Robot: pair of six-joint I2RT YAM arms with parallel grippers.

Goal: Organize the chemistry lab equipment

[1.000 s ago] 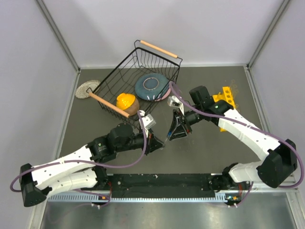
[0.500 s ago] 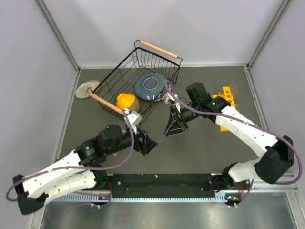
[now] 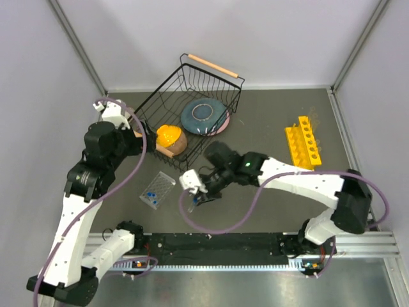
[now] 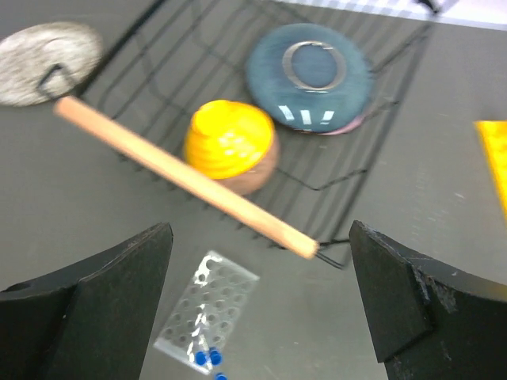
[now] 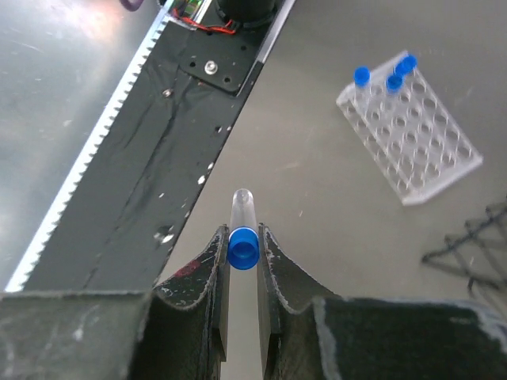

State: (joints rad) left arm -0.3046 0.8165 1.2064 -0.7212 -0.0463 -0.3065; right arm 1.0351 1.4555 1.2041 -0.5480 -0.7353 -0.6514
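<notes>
My right gripper (image 5: 243, 237) is shut on a small clear tube with a blue cap (image 5: 242, 226), held low over the table's near edge. In the top view this gripper (image 3: 197, 197) sits just right of the clear plastic tube rack (image 3: 158, 190). The rack (image 5: 412, 134) lies flat and holds three blue-capped tubes (image 5: 394, 75) at one end. My left gripper (image 4: 257, 305) hangs high and open with nothing in it, and the clear rack (image 4: 207, 309) lies far below between its fingers. The yellow holed rack (image 3: 302, 144) lies at the right.
A black wire basket (image 3: 220, 86) with wooden handles (image 4: 182, 176) stands at the back and holds a blue plate (image 3: 203, 117) and an orange bowl (image 3: 169, 137). A grey round disc (image 4: 47, 51) lies left of it. A black rail (image 5: 158, 158) runs along the near edge.
The left gripper opened, and its arm rose and pulled back to the far left. The right gripper shut on a tube and swung to the near left. The clear rack now shows.
</notes>
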